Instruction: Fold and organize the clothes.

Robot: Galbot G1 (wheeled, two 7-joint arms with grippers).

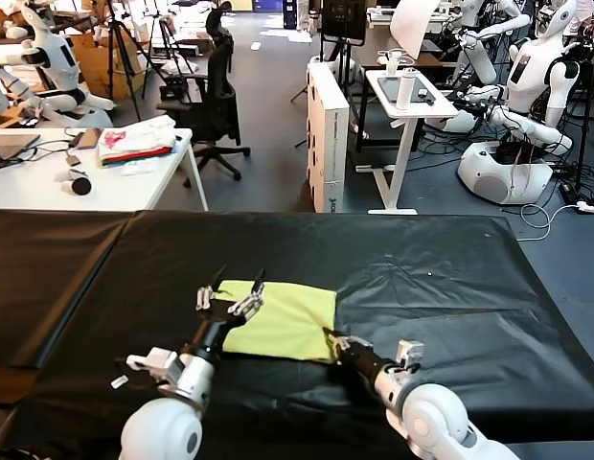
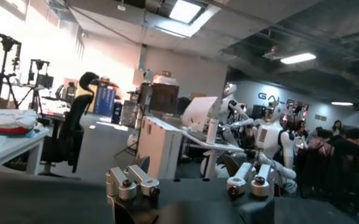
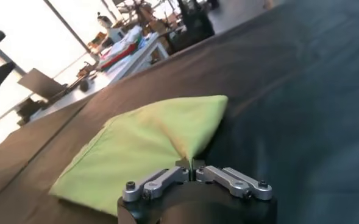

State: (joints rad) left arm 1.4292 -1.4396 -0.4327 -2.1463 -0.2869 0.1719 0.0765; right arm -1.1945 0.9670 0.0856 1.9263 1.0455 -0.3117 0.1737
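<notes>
The clothes here are one lime yellow-green T-shirt (image 1: pixel 283 321), lying folded into a flat rectangle on the black table (image 1: pixel 441 287). My right gripper (image 1: pixel 330 337) is shut on the shirt's near right corner. In the right wrist view the gripper (image 3: pixel 190 165) pinches a raised peak of the shirt (image 3: pixel 142 143). My left gripper (image 1: pixel 231 289) stands open just above the shirt's left edge, fingers pointing up and away. The left wrist view shows that gripper (image 2: pixel 191 184) with its jaws wide apart and nothing between them; the shirt is hidden there.
A white table (image 1: pixel 48 182) at the back left carries a white, pink and red fabric pile (image 1: pixel 136 142). Behind the black table stand an office chair (image 1: pixel 217 96), a white cabinet (image 1: pixel 328 134), a white stand (image 1: pixel 407 105) and other robots (image 1: pixel 527 105).
</notes>
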